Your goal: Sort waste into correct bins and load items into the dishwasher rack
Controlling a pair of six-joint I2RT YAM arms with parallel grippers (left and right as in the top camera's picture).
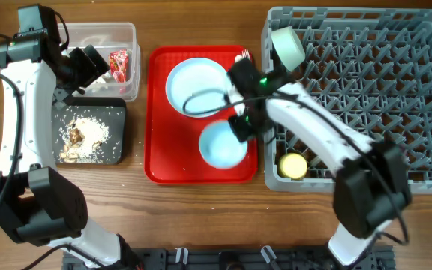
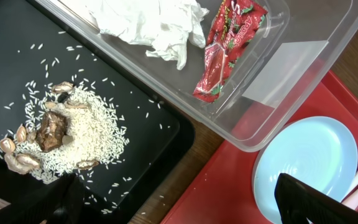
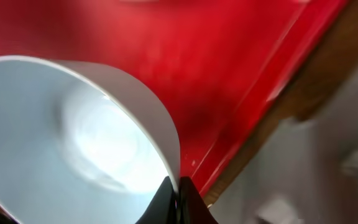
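We see the right gripper (image 3: 176, 191) clamped on the rim of a bowl (image 1: 222, 146) at the lower centre of the red tray (image 1: 158, 154). A cable crosses the plate (image 1: 190, 84) just above. At right, the rack (image 1: 396, 90) holds a small pale item and a yellow cup (image 1: 292, 166). At upper left, the left gripper (image 1: 90, 66) hangs spread wide and empty over the tub (image 2: 272, 93), which holds the napkin (image 2: 151, 22) and wrapper (image 2: 222, 46), with the black tray (image 2: 148, 134) of rice (image 2: 92, 134) beside it.

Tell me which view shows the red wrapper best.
Left wrist: the red wrapper lies large and sharp inside the clear tub, its print visible. Overhead shows it tiny in that tub. Right wrist does not show it.
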